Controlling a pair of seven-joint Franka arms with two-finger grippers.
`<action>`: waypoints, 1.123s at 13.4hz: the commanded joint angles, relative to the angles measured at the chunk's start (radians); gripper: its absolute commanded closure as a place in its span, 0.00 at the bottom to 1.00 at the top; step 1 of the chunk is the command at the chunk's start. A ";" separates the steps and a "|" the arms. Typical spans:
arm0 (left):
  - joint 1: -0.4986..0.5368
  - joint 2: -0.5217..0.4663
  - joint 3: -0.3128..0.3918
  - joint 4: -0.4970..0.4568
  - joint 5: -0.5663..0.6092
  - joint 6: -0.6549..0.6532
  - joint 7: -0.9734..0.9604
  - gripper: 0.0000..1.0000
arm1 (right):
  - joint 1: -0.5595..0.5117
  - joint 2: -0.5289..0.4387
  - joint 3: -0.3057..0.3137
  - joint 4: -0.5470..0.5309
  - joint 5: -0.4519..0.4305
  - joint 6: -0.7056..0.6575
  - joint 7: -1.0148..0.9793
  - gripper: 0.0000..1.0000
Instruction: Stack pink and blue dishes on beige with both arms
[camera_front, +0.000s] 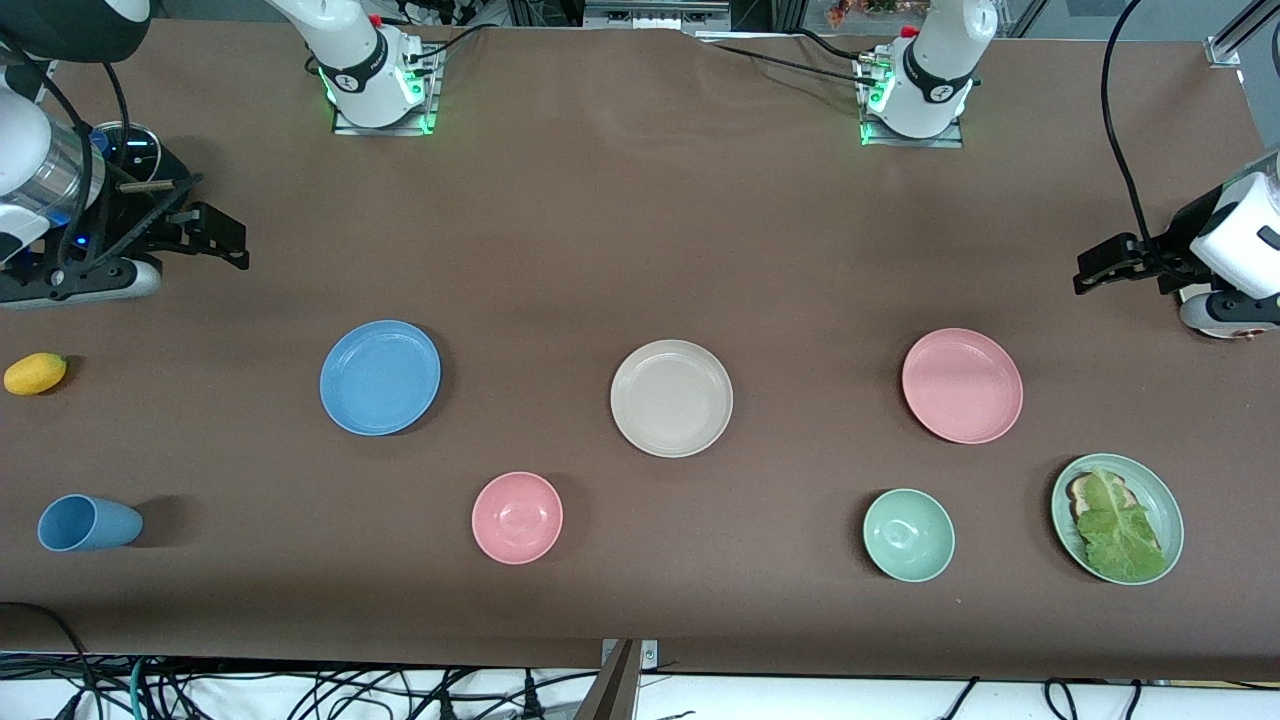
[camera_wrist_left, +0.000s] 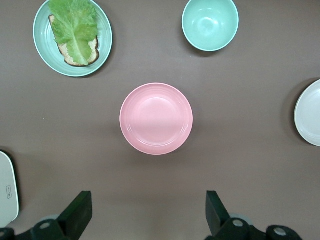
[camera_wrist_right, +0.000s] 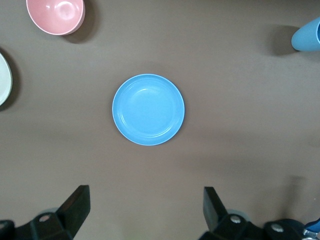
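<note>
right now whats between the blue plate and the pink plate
The beige plate sits between the blue plate and the pink plate, with bare table either side, seen in the front view.

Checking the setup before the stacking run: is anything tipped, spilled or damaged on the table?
Only the blue cup lies on its side, near the right arm's end. The pink plate, blue plate and beige plate sit flat, apart and undamaged.
</note>
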 joint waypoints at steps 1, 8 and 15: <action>-0.003 -0.007 -0.003 -0.002 0.019 -0.005 0.010 0.00 | -0.001 0.002 -0.005 0.022 -0.001 -0.014 -0.001 0.00; -0.003 -0.007 -0.003 -0.002 0.018 -0.006 -0.001 0.00 | -0.002 0.000 -0.005 0.020 -0.013 -0.010 0.002 0.00; 0.001 -0.009 -0.003 -0.002 0.019 -0.009 -0.005 0.00 | 0.001 0.005 -0.005 0.022 -0.013 -0.005 0.005 0.00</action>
